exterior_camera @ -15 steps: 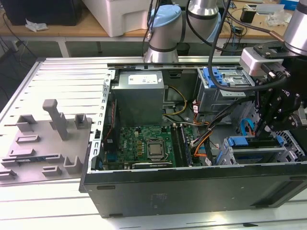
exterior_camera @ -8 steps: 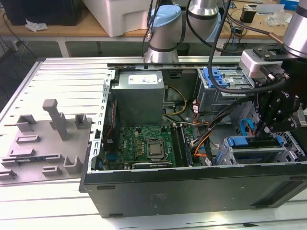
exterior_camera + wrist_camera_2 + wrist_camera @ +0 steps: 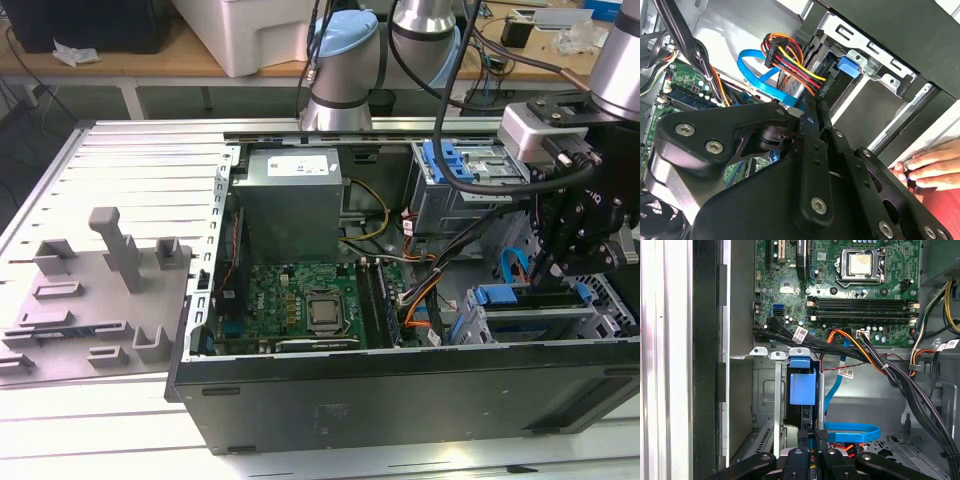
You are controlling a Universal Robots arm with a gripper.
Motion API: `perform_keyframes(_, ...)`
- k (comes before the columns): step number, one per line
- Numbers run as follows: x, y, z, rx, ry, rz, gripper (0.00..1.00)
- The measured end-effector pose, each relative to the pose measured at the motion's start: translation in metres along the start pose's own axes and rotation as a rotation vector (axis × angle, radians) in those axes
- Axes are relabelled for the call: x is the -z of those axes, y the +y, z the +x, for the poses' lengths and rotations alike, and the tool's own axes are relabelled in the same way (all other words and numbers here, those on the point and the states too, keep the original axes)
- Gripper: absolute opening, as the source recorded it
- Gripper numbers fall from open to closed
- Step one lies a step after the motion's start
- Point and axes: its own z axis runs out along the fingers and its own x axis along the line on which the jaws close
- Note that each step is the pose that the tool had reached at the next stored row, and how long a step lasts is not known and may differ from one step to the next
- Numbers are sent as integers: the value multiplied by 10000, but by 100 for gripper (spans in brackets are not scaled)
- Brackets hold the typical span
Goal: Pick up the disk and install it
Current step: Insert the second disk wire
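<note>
At the exterior view's left, a grey plastic tray with blocky holders (image 3: pixel 100 275) lies on the ribbed metal table (image 3: pixel 130 160). There is free room around it.

Next comes the big open black computer case (image 3: pixel 400 400). Inside it sits a grey metal power box (image 3: pixel 290 205) with a white sticker on top. The print on the sticker is too small to read. Below the box lies the green circuit board (image 3: pixel 290 300) with a square silver chip (image 3: pixel 322 312). Orange, yellow and black wires (image 3: pixel 415 290) crowd the space beside the board.

At the exterior view's right, the black disk with the blue plastic frame (image 3: pixel 525 297) sits in a grey metal cage (image 3: pixel 500 325) by the case wall. In the first wrist view the disk (image 3: pixel 802 387) stands on its edge in the cage slot, so its label is hidden. A flat blue cable (image 3: pixel 850 431) loops just beside it.

The black robot claw (image 3: pixel 553 268) hangs right over the disk. The claw (image 3: pixel 809 436) is pinching.

In the second wrist view a person's hands hold a small thing beside the case, partly hidden behind the claw (image 3: pixel 810 112).
</note>
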Motion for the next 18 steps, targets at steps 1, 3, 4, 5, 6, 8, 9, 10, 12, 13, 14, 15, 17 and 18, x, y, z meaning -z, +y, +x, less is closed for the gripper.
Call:
perform_keyframes(1,-1,-2,0,0,-1,0,16)
perform_keyframes(3,-3,-6,0,0,-1,0,16)
perform_keyframes(4,-4,-8,0,0,-2,0,16)
perform_keyframes(5,-6,-13,0,0,-4,-1,16)
perform_keyframes(6,-6,-14,0,-2,-2,0,16)
perform_keyframes(8,-7,-15,0,0,-1,0,16)
perform_keyframes(9,-8,-15,0,0,1,0,16)
perform_keyframes(10,-9,-15,0,0,-1,1,16)
perform_keyframes(12,-11,-15,0,0,-1,1,16)
perform_keyframes(13,-13,-15,-1,0,-1,0,16)
perform_keyframes(14,-14,-15,-1,0,-1,0,16)
perform_keyframes(15,-15,-15,-1,0,-1,0,16)
perform_keyframes(17,-19,-13,-1,1,-2,1,16)
perform_keyframes(18,-20,-13,-1,1,-2,1,16)
